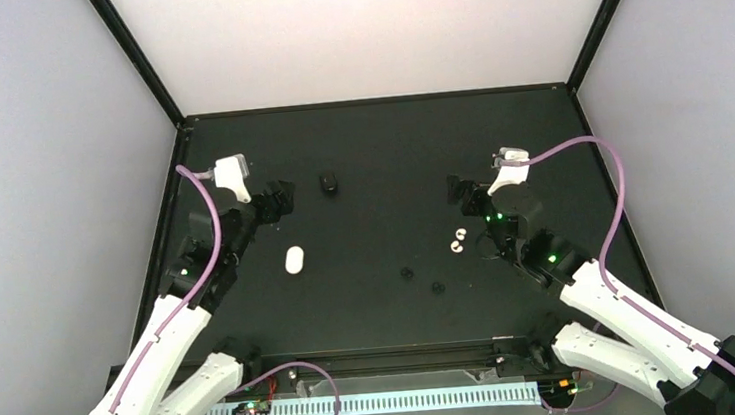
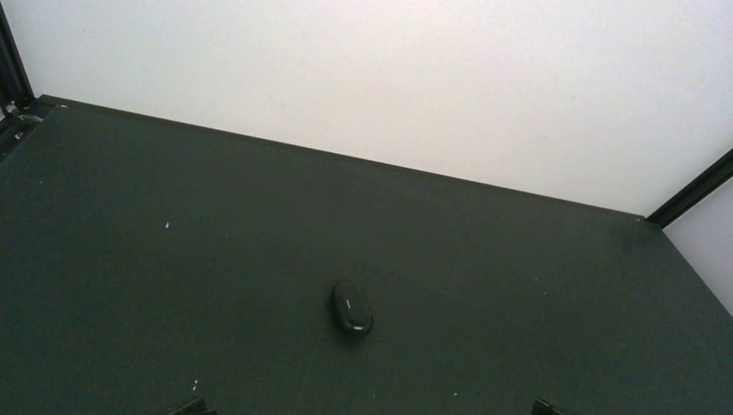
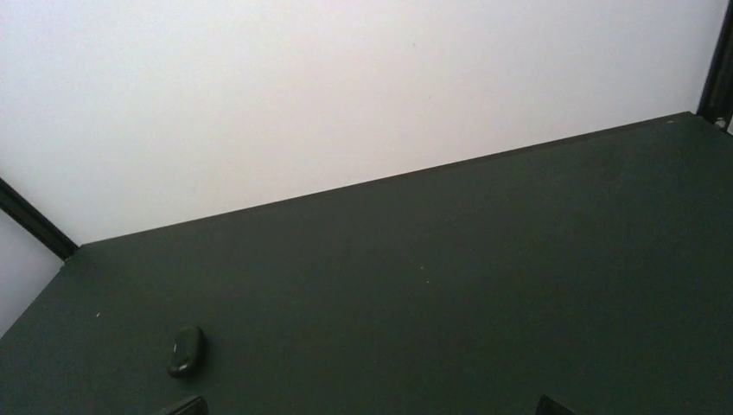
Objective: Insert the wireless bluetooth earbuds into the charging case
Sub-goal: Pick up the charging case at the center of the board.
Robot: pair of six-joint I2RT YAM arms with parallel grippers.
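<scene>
While the left end effector (image 1: 284, 197) and right end effector (image 1: 456, 190) hover with jaws wide apart, two glossy white earbuds (image 1: 456, 246) and two black earbuds (image 1: 406, 273) lie on the matte black bench (image 1: 377, 136), outside the white oval case (image 1: 294, 260) and black pebble-shaped case (image 1: 329, 183).

I count four earbuds on the dark surface (image 1: 368, 147): two white, the first white earbud (image 1: 462, 233) and the second white earbud (image 1: 455, 247); two black, the first black earbud (image 1: 406, 273) and the second black earbud (image 1: 438, 288); two oval cases, one white case (image 1: 294, 260) and one black case (image 1: 329, 183); two robot arms, the left arm (image 1: 168, 330) and the right arm (image 1: 613, 301).
</scene>
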